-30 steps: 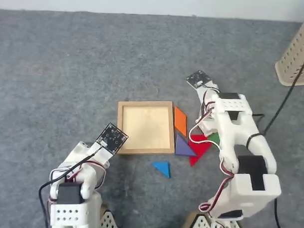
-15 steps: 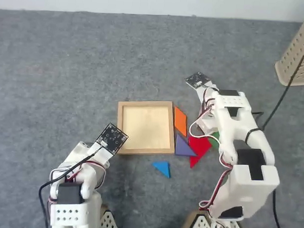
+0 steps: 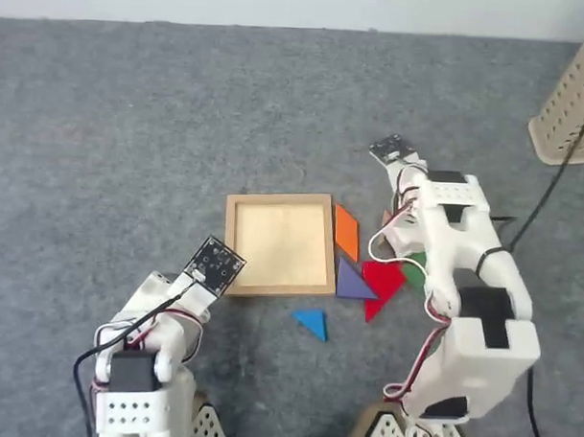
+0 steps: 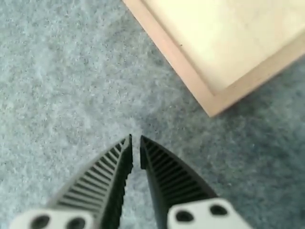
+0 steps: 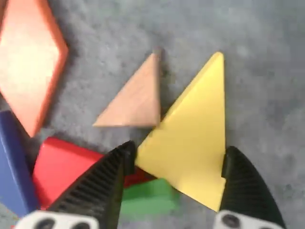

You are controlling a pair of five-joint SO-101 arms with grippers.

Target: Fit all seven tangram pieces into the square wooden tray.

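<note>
The square wooden tray (image 3: 231, 237) lies mid-table with its floor bare; its corner (image 4: 214, 98) shows in the left wrist view. Right of it lie an orange parallelogram (image 3: 346, 230), a purple triangle (image 3: 352, 280), a red triangle (image 3: 384, 279), a green piece (image 3: 412, 266) and, nearer the front, a small blue triangle (image 3: 312, 322). My right gripper (image 5: 180, 150) is open, its fingers on either side of a yellow triangle (image 5: 190, 138) that overlaps the red piece (image 5: 62, 167) and the green piece (image 5: 145, 198). A tan triangle (image 5: 133, 102) lies beside it. My left gripper (image 4: 135, 140) is shut over the carpet, just off the tray's corner.
Grey carpet covers the table. A perforated beige stand (image 3: 574, 104) rises at the far right edge, and a black cable (image 3: 542, 203) runs from the right edge of view to the right arm (image 3: 445, 224). The left arm (image 3: 148, 348) stays at the front left.
The right arm's wrist has shifted slightly to the right, away from the tray. The left arm and the pieces have not moved.
</note>
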